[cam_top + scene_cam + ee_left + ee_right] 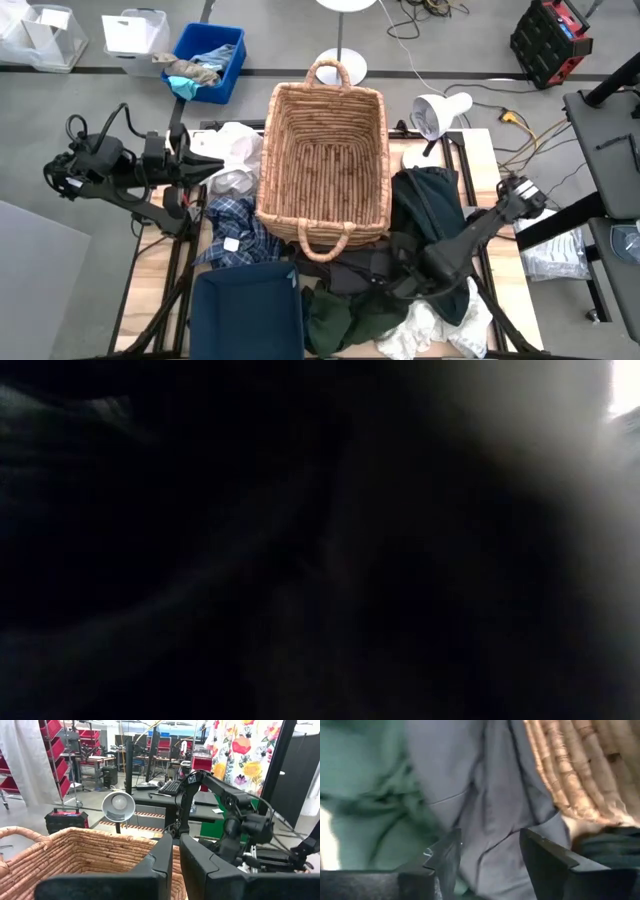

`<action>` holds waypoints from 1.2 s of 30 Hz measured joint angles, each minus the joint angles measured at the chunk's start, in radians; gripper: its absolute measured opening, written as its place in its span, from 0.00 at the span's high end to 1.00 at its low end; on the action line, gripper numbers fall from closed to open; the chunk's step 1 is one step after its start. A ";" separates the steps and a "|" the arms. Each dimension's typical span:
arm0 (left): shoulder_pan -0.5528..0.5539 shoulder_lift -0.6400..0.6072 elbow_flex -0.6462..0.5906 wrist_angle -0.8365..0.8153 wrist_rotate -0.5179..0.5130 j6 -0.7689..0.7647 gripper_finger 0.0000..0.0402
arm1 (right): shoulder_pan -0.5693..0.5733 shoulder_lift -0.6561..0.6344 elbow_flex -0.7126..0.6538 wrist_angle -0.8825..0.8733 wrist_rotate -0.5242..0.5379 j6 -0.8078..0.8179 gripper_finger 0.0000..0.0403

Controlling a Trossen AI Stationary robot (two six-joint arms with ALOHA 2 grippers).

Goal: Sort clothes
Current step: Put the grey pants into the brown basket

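Note:
A wicker basket (322, 165) stands mid-table. Garments lie around it: a white one (235, 150) at its left, a blue-and-white plaid one (235, 230), a black one (430, 205) at its right, a charcoal one (485, 785) at its near end, a dark green one (350, 315) and another white one (430, 330). My left gripper (175, 865) is shut and empty at the basket's left rim, by the white garment. My right gripper (490, 845) is open low over the charcoal garment, next to the basket's near end (580, 775). It also shows in the high view (372, 278). My right gripper's open fingers (445, 855) stand on either side of a fold of the charcoal garment (485, 820), which lies on the table. The fingers come from the table's right, slanting down. Whether they touch the cloth, I cannot tell.
A navy bin (245, 310) stands at the near left of the table. A white desk lamp (440, 110) stands at the far right corner. A blue bin with rags (210, 60) sits on the floor beyond the table. Cloth blocks the low view.

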 joint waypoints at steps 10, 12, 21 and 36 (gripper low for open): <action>0.000 -0.001 0.000 0.000 0.000 0.023 0.96 | -0.061 0.045 -0.064 0.068 -0.038 -0.004 0.44; 0.000 -0.002 0.000 0.000 0.000 0.024 0.96 | -0.062 0.031 -0.083 0.092 -0.050 0.008 0.44; 0.000 -0.001 0.000 -0.003 0.002 0.037 0.96 | -0.064 0.031 -0.180 0.211 -0.098 0.001 0.46; 0.000 -0.005 0.000 -0.004 0.002 0.037 0.96 | -0.058 0.042 -0.295 0.309 -0.044 -0.001 0.86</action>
